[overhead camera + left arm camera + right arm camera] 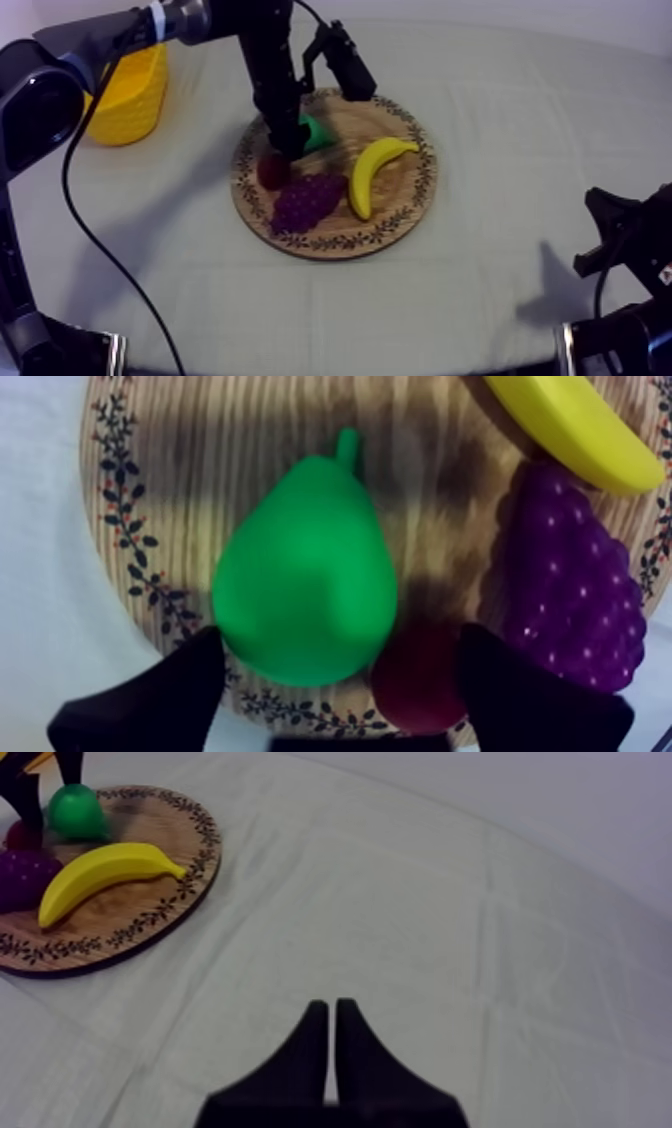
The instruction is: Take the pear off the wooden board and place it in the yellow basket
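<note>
On the wooden board [400, 222], toward its rim nearest the yellow basket [130, 95], the pear [305, 586] lies with the small red fruit [420, 681] just beside it; my left gripper [340, 634] has its fingers spread wide, both fruits between them, nothing held. The grapes [575, 591] lie just past the red fruit, the banana [565, 421] beyond. From above, the arm [270, 70] hides most of the pear. Open counter [450, 902] surrounds my right gripper [331, 1004], fingers pressed together, empty.
</note>
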Tool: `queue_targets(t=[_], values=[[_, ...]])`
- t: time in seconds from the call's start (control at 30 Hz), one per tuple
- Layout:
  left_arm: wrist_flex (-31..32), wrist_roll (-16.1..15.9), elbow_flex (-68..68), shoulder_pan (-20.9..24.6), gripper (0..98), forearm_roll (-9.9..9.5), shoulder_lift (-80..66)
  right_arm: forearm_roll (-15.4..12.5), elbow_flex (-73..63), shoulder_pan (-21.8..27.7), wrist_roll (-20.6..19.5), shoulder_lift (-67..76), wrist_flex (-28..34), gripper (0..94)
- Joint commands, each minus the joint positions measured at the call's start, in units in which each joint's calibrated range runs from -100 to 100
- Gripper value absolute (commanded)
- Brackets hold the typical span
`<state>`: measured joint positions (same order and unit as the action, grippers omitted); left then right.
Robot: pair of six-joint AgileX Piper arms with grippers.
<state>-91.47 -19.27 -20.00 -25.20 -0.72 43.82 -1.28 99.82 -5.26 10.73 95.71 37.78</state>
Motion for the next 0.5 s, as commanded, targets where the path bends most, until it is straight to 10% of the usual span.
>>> queue_targets(t=[0.0, 0.47], values=[[0.0, 0.1, -1.0, -0.1, 84.3, -0.03, 1.3, 0.0, 0.0, 0.0, 0.0, 0.0, 0.0, 0.4], [0.0, 0.7, -6.0, -0.4, 80.6, -0.19, 6.6, 0.0, 0.0, 0.0, 0.0, 0.0, 0.0, 0.4]])
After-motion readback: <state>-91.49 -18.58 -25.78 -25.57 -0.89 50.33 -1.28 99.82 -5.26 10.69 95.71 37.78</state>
